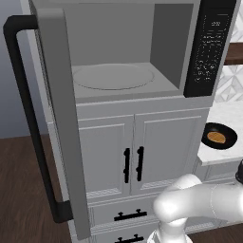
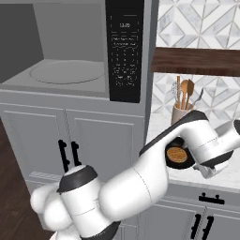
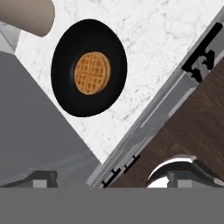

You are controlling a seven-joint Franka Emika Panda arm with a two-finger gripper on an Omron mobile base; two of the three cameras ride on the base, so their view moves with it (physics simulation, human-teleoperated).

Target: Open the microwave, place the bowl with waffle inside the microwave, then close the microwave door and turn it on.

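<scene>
One waffle (image 3: 92,73) in bowl (image 3: 65,94), microwave (image 1: 118,57) empty

A white arm (image 2: 140,180) of smooth, glossy, rounded segments dominates the right base view, its thick tubular links swelling into bulbous housings at each joint. Dark grey to black bands ring the joints: one caps the shoulder housing (image 2: 77,178) like a collar, another runs as a thin dark seam along the forearm toward the wrist (image 2: 206,145). In the left base view the same shell appears as a pale, softly shaded elbow (image 1: 182,199) with a small dark piece to its upper right. No cables, screws or markings are discernible on the casing. In the hand view, two small dark grey fingertips (image 3: 43,178) are blocky and square-edged.
</scene>
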